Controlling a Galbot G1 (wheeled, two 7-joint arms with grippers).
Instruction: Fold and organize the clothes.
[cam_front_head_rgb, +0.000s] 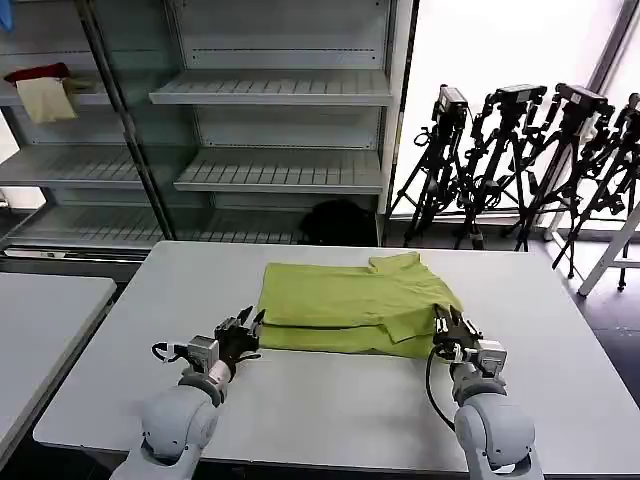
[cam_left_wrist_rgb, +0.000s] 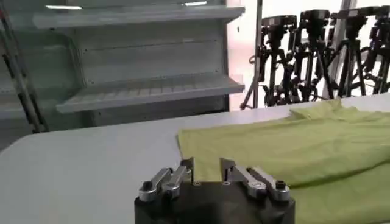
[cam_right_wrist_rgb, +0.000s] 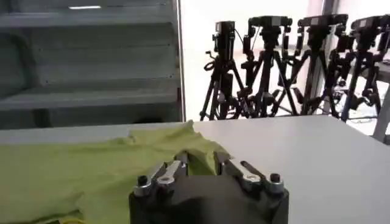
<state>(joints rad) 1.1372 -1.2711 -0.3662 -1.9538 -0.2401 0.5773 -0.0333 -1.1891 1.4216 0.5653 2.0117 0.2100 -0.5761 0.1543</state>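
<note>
Head camera: high, facing forward-down over the table (cam_front_head_rgb: 330, 420). Wrist cameras: low, close behind each gripper, facing shelving (cam_left_wrist_rgb: 146, 91); both share the T-shirt (cam_right_wrist_rgb: 79, 173).

**Surroundings, non-task items**

White work table (cam_front_head_rgb: 330, 400); a second white table (cam_front_head_rgb: 40, 320) stands just beside it on the left. Behind both: metal shelving (cam_front_head_rgb: 270, 90) with slotted shelves. A red cloth (cam_front_head_rgb: 38, 72) and a cream cloth (cam_front_head_rgb: 46, 100) sit on an upper-left shelf, touching. A row of black camera tripods (cam_front_head_rgb: 520, 160) stands by the bright window (cam_front_head_rgb: 500, 50). A dark object (cam_front_head_rgb: 338, 222) lies at the bottom shelf of the shelving.
</note>
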